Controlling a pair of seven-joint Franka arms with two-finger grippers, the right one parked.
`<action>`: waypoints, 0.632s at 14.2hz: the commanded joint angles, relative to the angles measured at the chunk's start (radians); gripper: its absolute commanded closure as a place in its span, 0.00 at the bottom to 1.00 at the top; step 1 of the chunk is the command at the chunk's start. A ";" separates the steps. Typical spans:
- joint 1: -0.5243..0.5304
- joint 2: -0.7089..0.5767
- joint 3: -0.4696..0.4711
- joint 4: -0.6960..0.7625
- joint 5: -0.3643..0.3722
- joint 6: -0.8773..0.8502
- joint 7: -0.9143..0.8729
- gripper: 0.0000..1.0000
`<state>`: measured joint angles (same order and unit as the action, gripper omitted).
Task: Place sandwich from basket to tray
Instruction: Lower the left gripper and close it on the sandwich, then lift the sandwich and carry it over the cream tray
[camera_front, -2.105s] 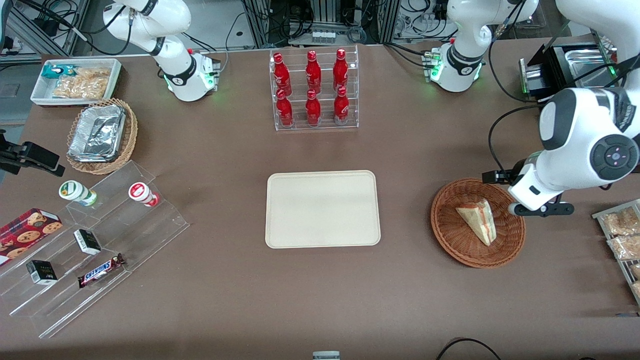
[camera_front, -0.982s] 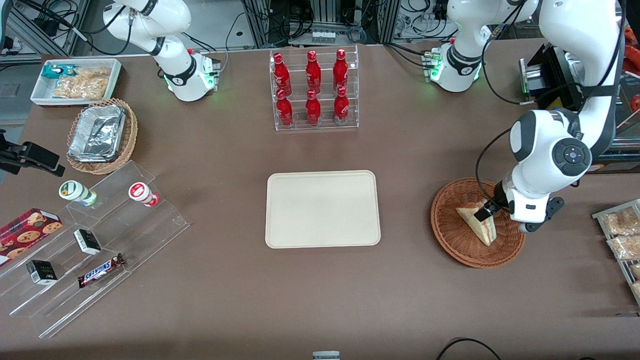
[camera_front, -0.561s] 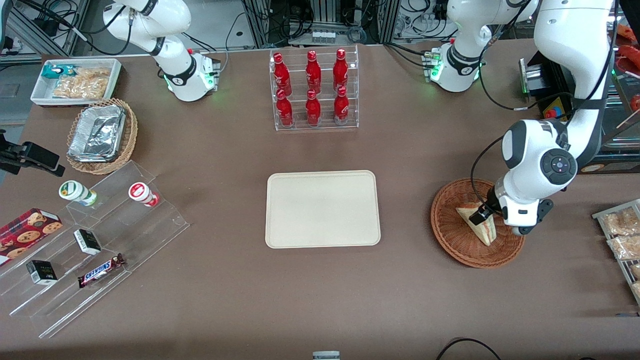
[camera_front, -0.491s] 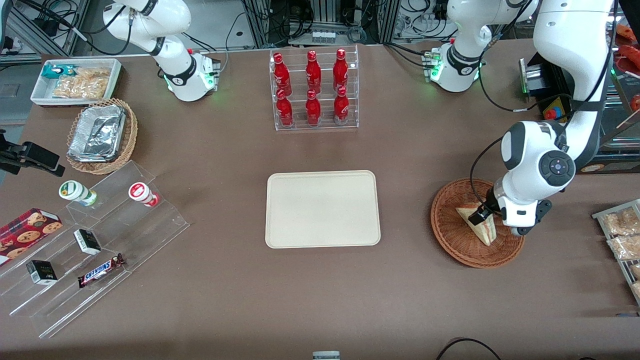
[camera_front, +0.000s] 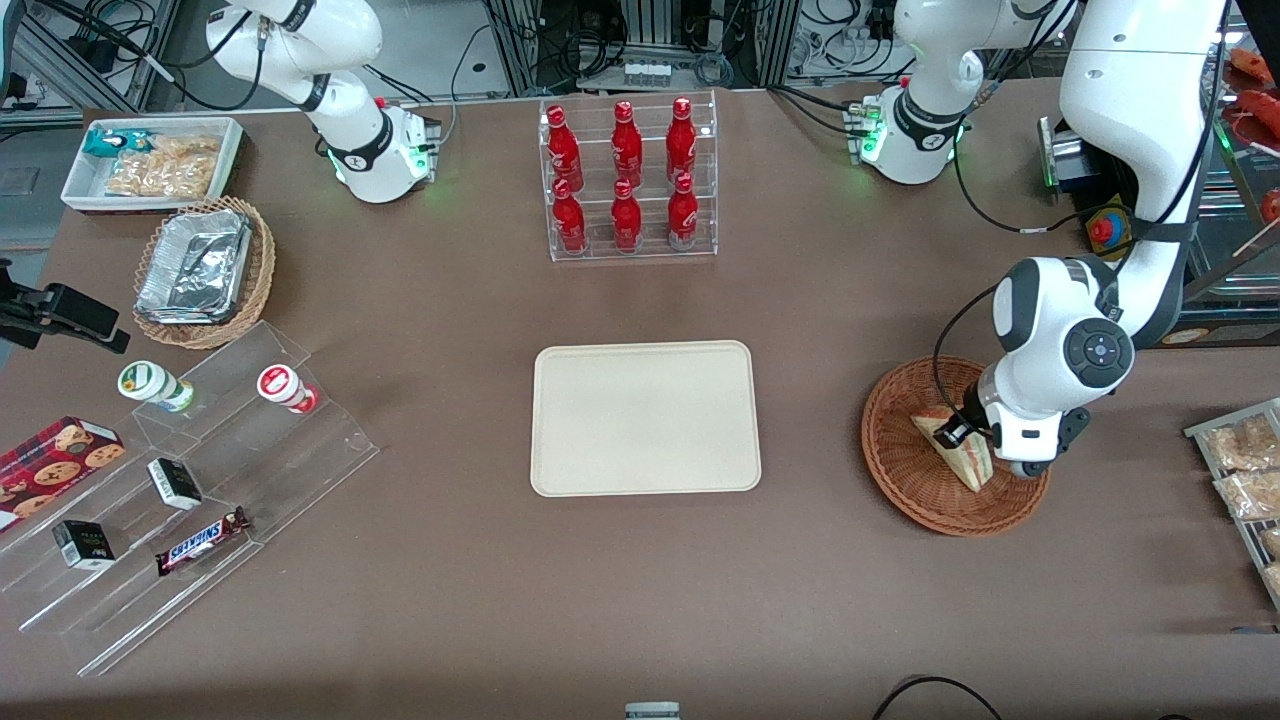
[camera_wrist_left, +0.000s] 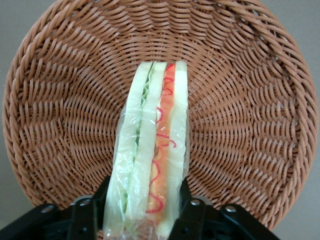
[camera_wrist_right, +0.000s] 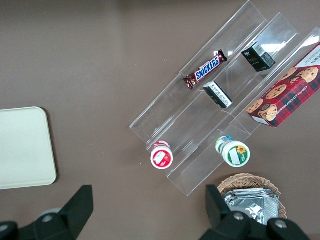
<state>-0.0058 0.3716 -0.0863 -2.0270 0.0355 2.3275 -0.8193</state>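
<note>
Sandwich (camera_front: 962, 455): front view, lying in the basket (camera_front: 905, 480), tray (camera_front: 645, 418) well apart; your gripper (camera_front: 962, 430) sits low over its broad end. Left wrist view: sandwich (camera_wrist_left: 150, 150) stands on edge, long axis running away from the fingers (camera_wrist_left: 82, 220), which straddle it, open; judged pre-grasp, so close next, then lift.

Gripper (camera_wrist_left: 143, 220) moved down into basket (camera_front: 905, 480), straddling sandwich (camera_wrist_left: 152, 150).

brown table (camera_front: 450, 600) with cables and metal framing (camera_front: 660, 40) above.
</note>
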 joint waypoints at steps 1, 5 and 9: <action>0.001 -0.006 0.002 0.011 0.006 -0.005 0.083 0.91; -0.002 -0.075 -0.003 0.074 0.004 -0.172 0.245 0.96; -0.121 -0.031 -0.013 0.250 0.003 -0.368 0.362 0.96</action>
<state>-0.0492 0.3066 -0.1024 -1.8657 0.0356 2.0264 -0.4805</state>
